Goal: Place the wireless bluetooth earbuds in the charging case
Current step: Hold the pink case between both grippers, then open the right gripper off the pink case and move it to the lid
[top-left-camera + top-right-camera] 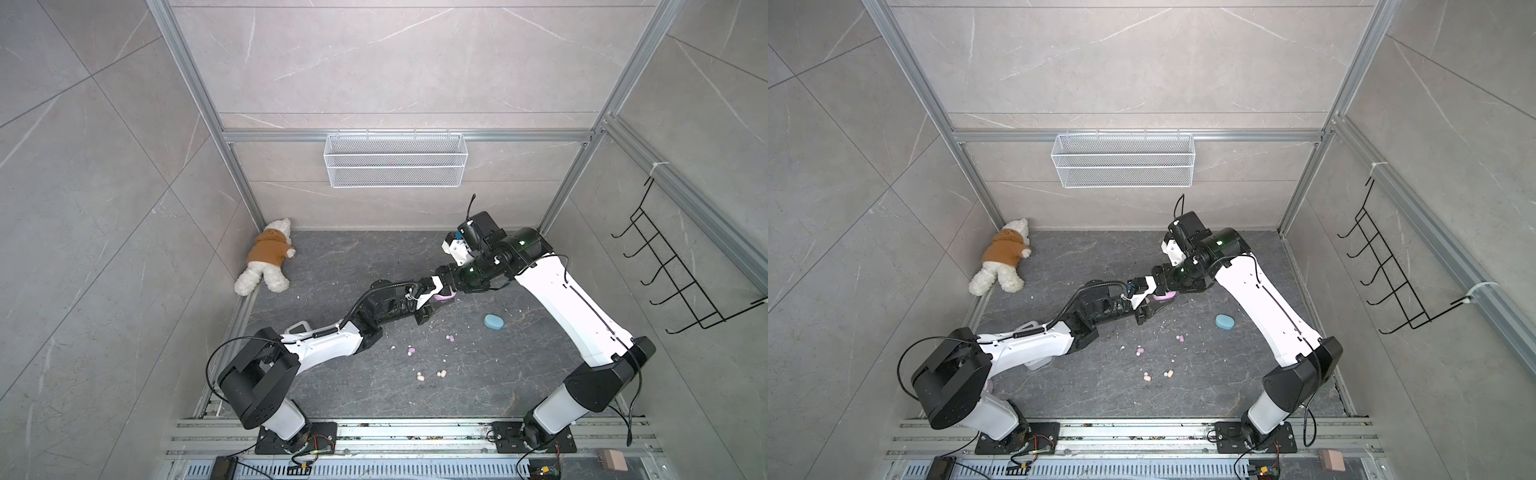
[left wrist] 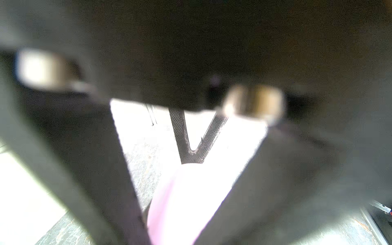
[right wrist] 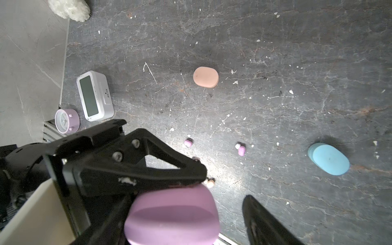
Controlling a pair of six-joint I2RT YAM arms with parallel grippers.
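**Lilac case, clamped for loading: right tool freed**

Lilac case [image 3: 171,214]: pinched in left gripper [image 1: 433,303], near the middle of the tabletop [image 3: 275,53]. Lifted, not resting. Lid open or shut, not clear.

Right gripper [image 1: 448,286]: spread, close over the case, one finger [image 3: 261,220] standing apart from its side.

Lilac earbuds [image 3: 188,142]: two, loose on the tabletop, near each other, apart from the case.

Peach earbuds [image 1: 420,377]: two, loose, nearer the front edge. Blue ones not seen.

Blue case [image 3: 328,158] and peach case [image 3: 205,76]: lying separately, untouched.

Handling, as judged:
- Hold the left pinch firm and the case level.
- Confirm the lid is up before fetching.
- Draw the right tool straight back, without brushing the case.
- Take lilac buds only, one at a time, fingertips low and narrowed.
- Expect a skid or roll from so small a bean.
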